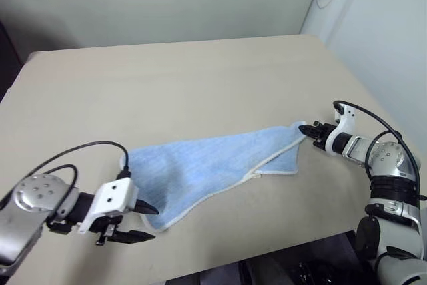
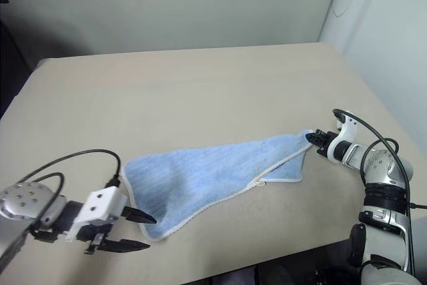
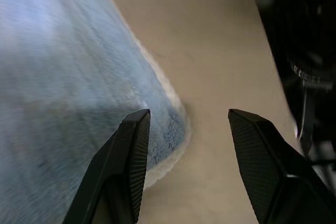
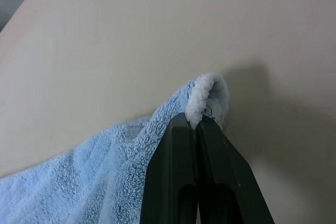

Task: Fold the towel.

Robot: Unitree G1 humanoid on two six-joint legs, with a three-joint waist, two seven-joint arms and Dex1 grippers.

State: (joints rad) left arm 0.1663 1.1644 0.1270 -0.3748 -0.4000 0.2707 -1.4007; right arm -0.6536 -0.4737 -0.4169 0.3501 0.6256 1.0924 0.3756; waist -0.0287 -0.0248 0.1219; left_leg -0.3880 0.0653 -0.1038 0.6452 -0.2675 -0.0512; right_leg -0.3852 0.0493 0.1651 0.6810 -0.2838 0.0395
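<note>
The towel [image 1: 213, 168] lies stretched across the beige bench [image 1: 200, 85]. The right end effector [image 1: 308, 129] is clamped on the towel's far corner. The left end effector [image 1: 148, 222], fingers apart, sits at the near corner, gripping nothing.

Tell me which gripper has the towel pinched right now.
The right gripper: shut on the towel at its far corner. The left gripper stands open beside the near corner, holding nothing.

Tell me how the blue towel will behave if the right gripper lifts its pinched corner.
The towel will probably sag, since it lies rumpled and folded over. Likely light: the right gripper holds one hem corner. Its terry pile probably resists slipping.
</note>
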